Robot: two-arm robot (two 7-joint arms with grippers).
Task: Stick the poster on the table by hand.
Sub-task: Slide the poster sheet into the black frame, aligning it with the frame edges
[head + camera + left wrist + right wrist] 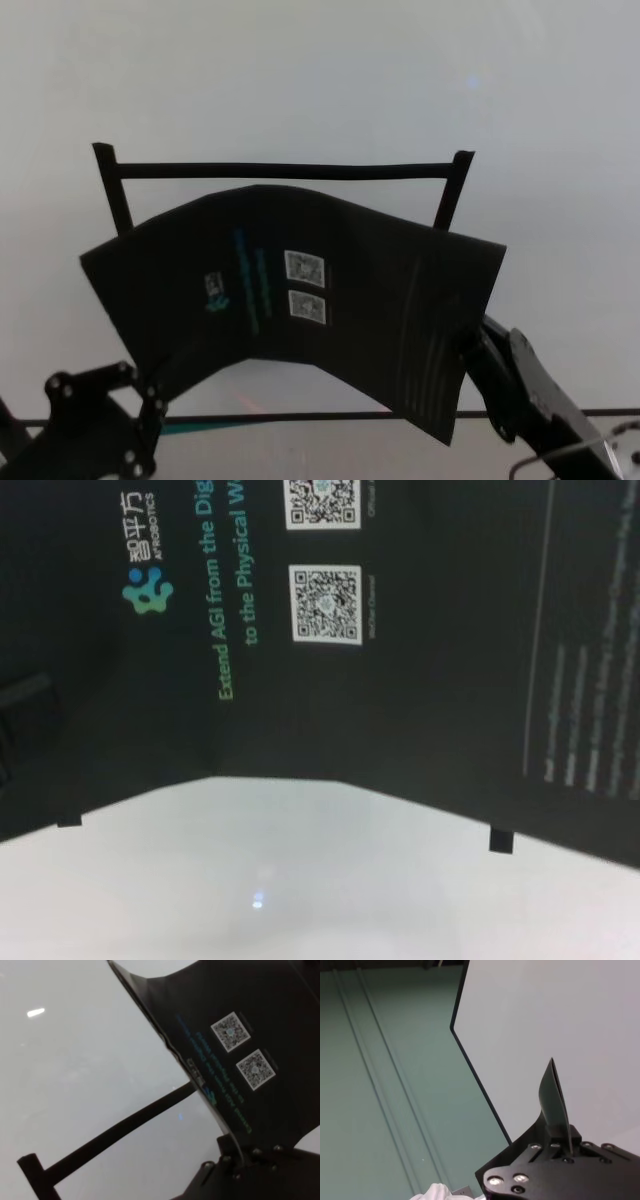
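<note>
Both claws are closed on the poster (300, 300): left gripper (150, 400) at its near left corner, right gripper (468, 350) at the right edge. It is held arched above the table (300, 80), over the tape frame (280, 171). It is judged light, thin and floppy; edge grips suit it.
</note>
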